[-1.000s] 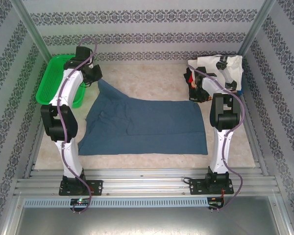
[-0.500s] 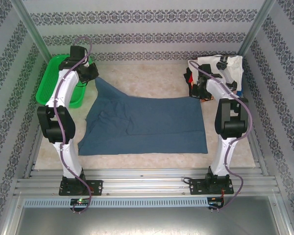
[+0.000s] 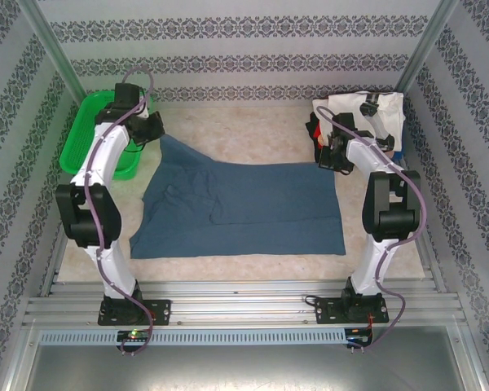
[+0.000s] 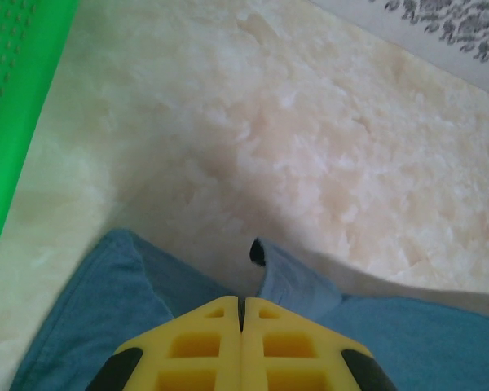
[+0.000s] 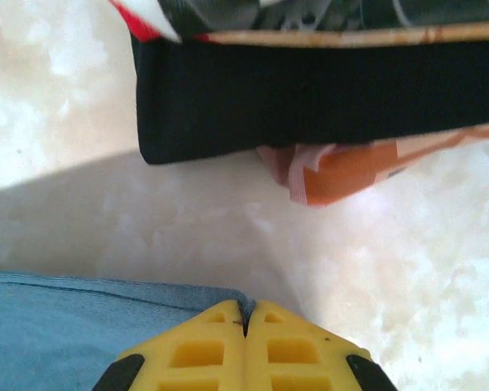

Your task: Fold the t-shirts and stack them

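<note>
The blue shirt [image 3: 240, 208] is spread flat across the middle of the worktop [image 3: 244, 130], its near edge squared to the worktop's near edge, so that both far corners can be reached at once. The left hand [image 4: 241, 314] is closed on the far-left corner of the cloth, its yellow fingers pressed together. That corner is pulled into a peak towards the basket [image 3: 85, 138] at the worktop's far-left corner. The right hand [image 5: 246, 314] is likewise shut tight on the far-right corner, at the stitched hem. Such a matched grip is judged to be meant for carrying the far edge over towards the near edge in one even fold. The cloth is a soft, matt, slate-blue knit, creased shallowly on its left half, and a small loop of hem stands up just beyond the left fingers. The pile [image 3: 367, 114] of other shirts is set at the far-right corner, just beyond the right hand and apart from the blue shirt. In it a black layer [image 5: 310, 98] with a straight folded edge is seen, with an orange printed edge [image 5: 350, 175] beneath it. The basket is rigid, perforated green plastic, and the worktop is pale and mottled like marble.
</note>
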Controlling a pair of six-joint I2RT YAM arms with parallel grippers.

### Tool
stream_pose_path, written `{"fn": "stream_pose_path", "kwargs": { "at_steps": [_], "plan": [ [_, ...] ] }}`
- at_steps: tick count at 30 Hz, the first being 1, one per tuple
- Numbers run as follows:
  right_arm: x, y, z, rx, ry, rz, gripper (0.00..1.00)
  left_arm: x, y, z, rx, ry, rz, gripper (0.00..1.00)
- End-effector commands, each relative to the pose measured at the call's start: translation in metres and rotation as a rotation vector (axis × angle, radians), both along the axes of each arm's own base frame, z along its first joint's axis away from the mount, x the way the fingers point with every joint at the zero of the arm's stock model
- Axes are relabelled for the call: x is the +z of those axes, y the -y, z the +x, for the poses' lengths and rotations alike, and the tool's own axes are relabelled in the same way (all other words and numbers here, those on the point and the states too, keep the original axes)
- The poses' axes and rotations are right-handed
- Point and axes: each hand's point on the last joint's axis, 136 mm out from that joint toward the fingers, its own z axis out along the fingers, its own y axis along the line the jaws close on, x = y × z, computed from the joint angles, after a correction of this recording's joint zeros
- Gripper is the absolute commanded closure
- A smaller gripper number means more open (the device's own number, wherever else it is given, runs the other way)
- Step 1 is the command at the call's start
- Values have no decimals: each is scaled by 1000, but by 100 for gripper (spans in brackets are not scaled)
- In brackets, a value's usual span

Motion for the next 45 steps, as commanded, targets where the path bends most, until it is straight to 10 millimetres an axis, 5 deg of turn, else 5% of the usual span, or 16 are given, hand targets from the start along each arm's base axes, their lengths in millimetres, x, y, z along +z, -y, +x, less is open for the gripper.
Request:
{"fn": "stream_pose_path", "kwargs": {
  "at_steps": [1,6,12,28,45],
  "plan": [
    [12,-7,-7,19,31,9,100,8,-14,-24,64,3,-4,100],
    [13,-8,-20,26,35,5,100,-4,-35,-60,177,-14,-43,100],
    [9,-5,-40,30,12,-8,100,-19,-37,-89,192,-68,-28,100],
    [-13,-1,-83,-2,-52,-4,100,-39,-35,-132,253,-106,-55,100],
    [-24,4,-96,-21,-87,-3,100,-60,-39,-182,345,-164,-44,100]
  ]
}}
